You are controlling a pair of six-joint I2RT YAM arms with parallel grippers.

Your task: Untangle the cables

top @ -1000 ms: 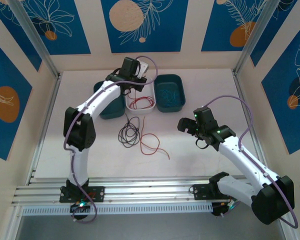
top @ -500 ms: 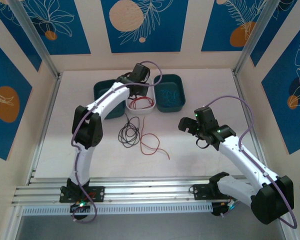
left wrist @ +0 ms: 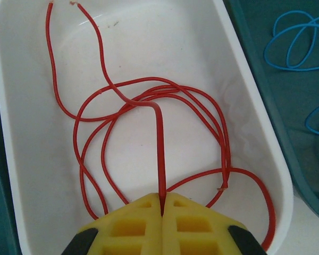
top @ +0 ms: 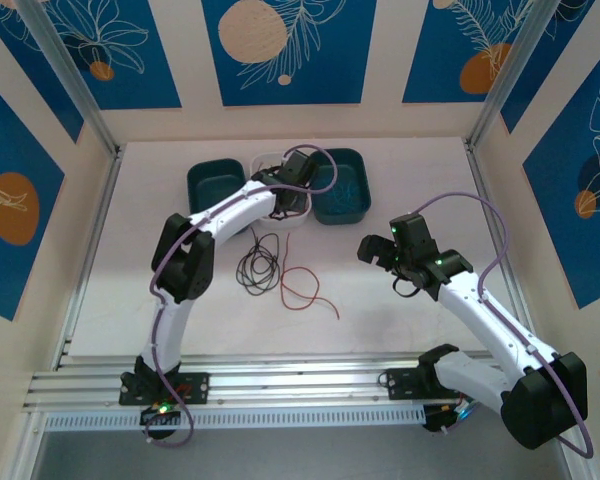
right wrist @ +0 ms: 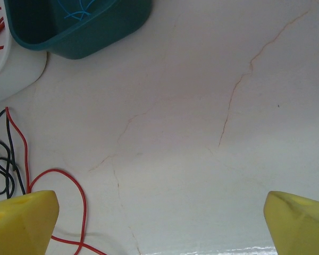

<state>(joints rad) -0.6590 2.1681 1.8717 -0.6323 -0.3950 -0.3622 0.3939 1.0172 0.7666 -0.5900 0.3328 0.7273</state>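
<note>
Left gripper (left wrist: 162,199) is pinching a red cable (left wrist: 160,138) between its fully closed yellow fingers, right over the white tray (left wrist: 244,85). From the wrist camera, one strand is running straight up from the fingertips, and the other loops of the same cable are lying spread across the tray floor, with both loose ends pointing toward the tray's far end. Just beside the tray, blue cables (left wrist: 293,40) are sitting in the right-hand teal bin (left wrist: 313,170). In the overhead view, a second teal bin (top: 212,185) is standing on the tray's other side; what it is holding, I cannot tell.

On the table (top: 410,180), near the tray and in front of it, a black cable (top: 257,265) is lying in a bundle of loose loops. Another red cable (top: 302,288) is lying just beside it on its right, curving toward the near edge. Whether these two are touching or crossing, I cannot tell.

Right gripper (right wrist: 159,223) is hanging above bare table with its fingers spread wide, gripping nothing. It is sitting well apart from the bins, with the two loose cables off to its left.
</note>
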